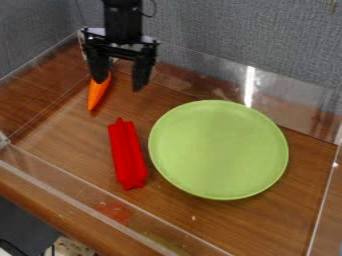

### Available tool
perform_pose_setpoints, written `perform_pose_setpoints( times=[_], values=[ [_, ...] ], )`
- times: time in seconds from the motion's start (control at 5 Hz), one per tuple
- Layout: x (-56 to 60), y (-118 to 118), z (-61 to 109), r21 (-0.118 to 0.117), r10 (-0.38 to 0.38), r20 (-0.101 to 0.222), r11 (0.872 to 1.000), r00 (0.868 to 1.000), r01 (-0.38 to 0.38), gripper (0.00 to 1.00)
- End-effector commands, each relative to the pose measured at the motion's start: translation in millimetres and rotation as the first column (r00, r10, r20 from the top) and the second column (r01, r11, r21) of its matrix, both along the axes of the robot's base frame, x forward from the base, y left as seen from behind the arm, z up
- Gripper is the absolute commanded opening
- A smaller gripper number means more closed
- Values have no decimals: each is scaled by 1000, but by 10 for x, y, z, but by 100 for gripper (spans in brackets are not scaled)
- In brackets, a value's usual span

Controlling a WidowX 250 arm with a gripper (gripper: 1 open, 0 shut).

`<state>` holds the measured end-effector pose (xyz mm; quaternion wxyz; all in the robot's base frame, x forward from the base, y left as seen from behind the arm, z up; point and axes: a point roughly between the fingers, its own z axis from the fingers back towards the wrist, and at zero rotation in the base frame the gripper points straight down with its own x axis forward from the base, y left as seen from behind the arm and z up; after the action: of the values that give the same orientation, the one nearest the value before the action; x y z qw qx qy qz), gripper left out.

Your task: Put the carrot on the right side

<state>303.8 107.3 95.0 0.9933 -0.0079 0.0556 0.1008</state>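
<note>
The small orange carrot (96,97) lies at the left of the wooden table, its upper end hidden behind my gripper. My black gripper (119,78) hangs open, pointing down, right over the carrot's upper end. One finger stands in front of the carrot and the other to its right. Nothing is held between the fingers.
A long red ridged bar (126,153) lies left of a round light-green plate (218,148). Clear plastic walls (287,85) ring the wooden table (54,110). A grey wall stands behind.
</note>
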Motion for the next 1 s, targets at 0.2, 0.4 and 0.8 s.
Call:
perform_pose_setpoints(
  times=[0.2,0.4,0.8],
  values=[
    [144,435,177,23,81,70,996,994,-83,100],
    [205,604,53,21,60,61,998,996,-62,100],
    [333,778,-157,1,12,46,1000,999,-12,100]
  ],
)
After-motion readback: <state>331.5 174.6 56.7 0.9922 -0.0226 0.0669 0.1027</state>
